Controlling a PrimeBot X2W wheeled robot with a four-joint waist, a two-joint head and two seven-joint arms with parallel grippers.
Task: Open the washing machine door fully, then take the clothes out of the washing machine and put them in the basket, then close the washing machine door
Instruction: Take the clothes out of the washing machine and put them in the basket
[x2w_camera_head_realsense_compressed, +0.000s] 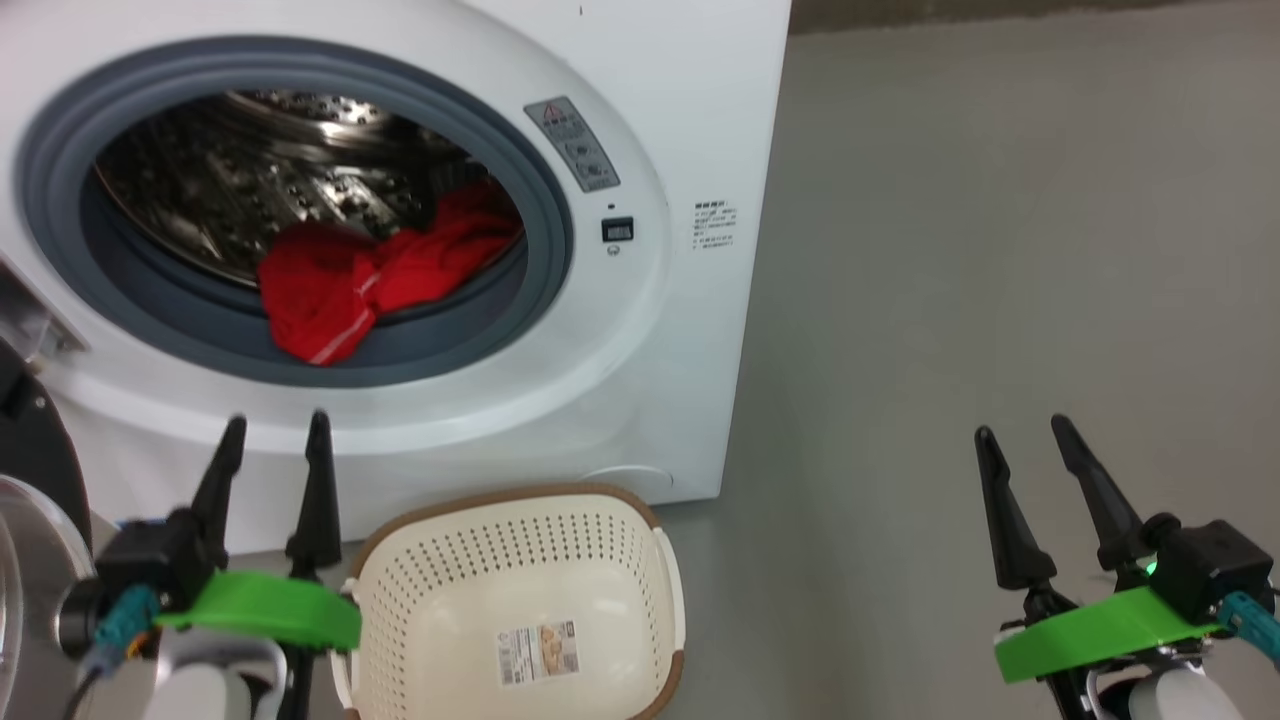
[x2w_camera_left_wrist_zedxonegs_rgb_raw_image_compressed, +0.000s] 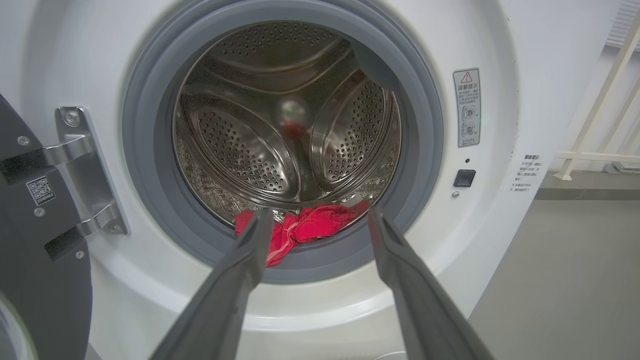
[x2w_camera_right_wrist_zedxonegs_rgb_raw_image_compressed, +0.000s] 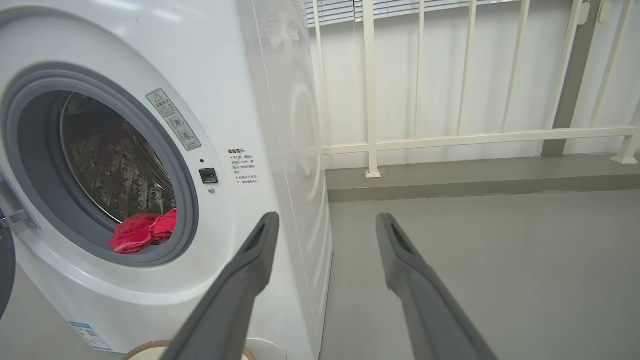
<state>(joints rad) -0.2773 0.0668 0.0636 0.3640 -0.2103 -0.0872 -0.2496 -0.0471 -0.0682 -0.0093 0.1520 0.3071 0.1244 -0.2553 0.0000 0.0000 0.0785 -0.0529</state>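
Note:
The white washing machine (x2w_camera_head_realsense_compressed: 650, 150) stands with its door (x2w_camera_head_realsense_compressed: 30, 480) swung open at the far left, hinge side visible in the left wrist view (x2w_camera_left_wrist_zedxonegs_rgb_raw_image_compressed: 35, 210). Red clothes (x2w_camera_head_realsense_compressed: 370, 275) lie at the drum's front lip, over the grey rubber ring; they also show as clothes (x2w_camera_left_wrist_zedxonegs_rgb_raw_image_compressed: 305, 227) and clothes (x2w_camera_right_wrist_zedxonegs_rgb_raw_image_compressed: 142, 232). The cream basket (x2w_camera_head_realsense_compressed: 520, 560) sits empty on the floor below the opening. My left gripper (x2w_camera_head_realsense_compressed: 275, 440) hangs open in front of the machine, below the opening, holding nothing. My right gripper (x2w_camera_head_realsense_compressed: 1025, 435) is open over bare floor to the right.
Grey floor (x2w_camera_head_realsense_compressed: 1000, 250) stretches right of the machine. A white railing (x2w_camera_right_wrist_zedxonegs_rgb_raw_image_compressed: 450, 135) and a low kerb run behind it. The basket's rim (x2w_camera_right_wrist_zedxonegs_rgb_raw_image_compressed: 150, 346) peeks in at the bottom of the right wrist view.

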